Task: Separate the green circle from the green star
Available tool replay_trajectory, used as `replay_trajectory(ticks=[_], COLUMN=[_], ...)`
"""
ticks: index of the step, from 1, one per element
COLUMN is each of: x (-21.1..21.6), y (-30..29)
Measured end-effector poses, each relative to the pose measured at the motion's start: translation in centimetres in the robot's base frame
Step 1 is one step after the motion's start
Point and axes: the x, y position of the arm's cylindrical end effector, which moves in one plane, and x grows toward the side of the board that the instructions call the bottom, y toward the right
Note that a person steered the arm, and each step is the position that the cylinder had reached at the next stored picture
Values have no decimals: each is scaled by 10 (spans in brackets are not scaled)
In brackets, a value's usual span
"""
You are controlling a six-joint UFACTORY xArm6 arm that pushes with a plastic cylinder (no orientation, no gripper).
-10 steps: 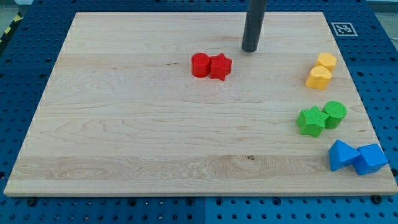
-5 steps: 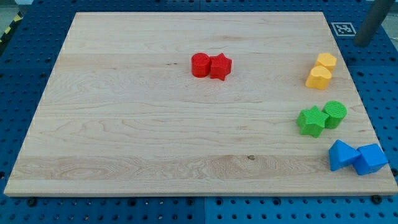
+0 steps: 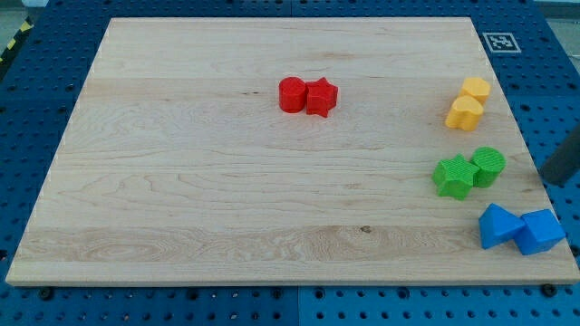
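Observation:
The green circle [image 3: 488,167] sits on the wooden board [image 3: 227,181] near its right edge, touching the green star [image 3: 454,176] on the star's right. My tip [image 3: 552,182] shows at the view's right edge, just off the board, to the right of the green circle and apart from it. Only the rod's lowest part is in view.
A red circle [image 3: 292,94] and red star [image 3: 321,97] touch near the top middle. Two yellow blocks [image 3: 468,102] touch above the green pair. Two blue blocks [image 3: 520,228] touch at the bottom right corner. A marker tag [image 3: 500,42] lies off the top right corner.
My tip moved from the board's top middle to its top right corner, then down the right side to beside the green circle. No block has moved.

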Motion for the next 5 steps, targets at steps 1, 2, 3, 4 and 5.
replay_trajectory(ticks=[1,2,3,4,5], x=[1,1,1,-13,-39], y=[-45,-92,-110,-109,-110])
